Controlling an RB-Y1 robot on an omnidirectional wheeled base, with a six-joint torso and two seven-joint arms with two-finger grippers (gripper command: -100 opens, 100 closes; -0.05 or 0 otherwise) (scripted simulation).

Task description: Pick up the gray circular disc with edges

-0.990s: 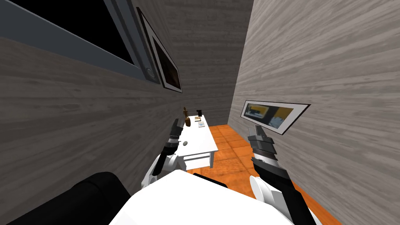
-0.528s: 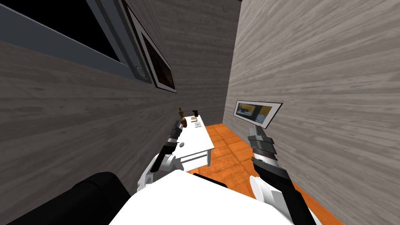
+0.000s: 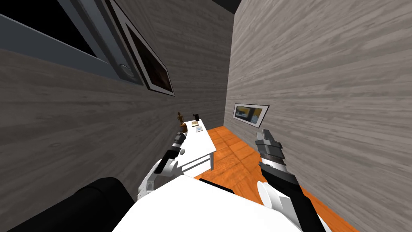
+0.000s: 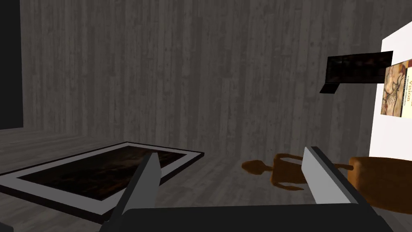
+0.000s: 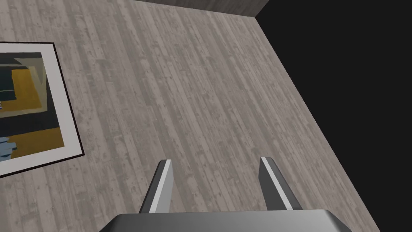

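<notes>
Table (image 3: 201, 141) mid-frame holds the disc (image 3: 182, 152); I'd drop the left gripper (image 4: 231, 153), spread wide, squarely over it; right gripper (image 5: 215, 160) likewise spread.

Your head view is evenly lit and sharp — flat light, hardly a shadow, walls splaying hard toward the corners. Left wrist view runs dim, its wall (image 4: 201, 80) murky, the white counter (image 4: 396, 137) glaring. Right wrist view — brighter, crisp.

My view has swung — the white surface (image 3: 200, 141) and the right wall's framed picture (image 3: 250, 114) now show further left. My left arm (image 3: 173, 151) has dropped lower — closer to the gray disc (image 3: 182, 152).
</notes>
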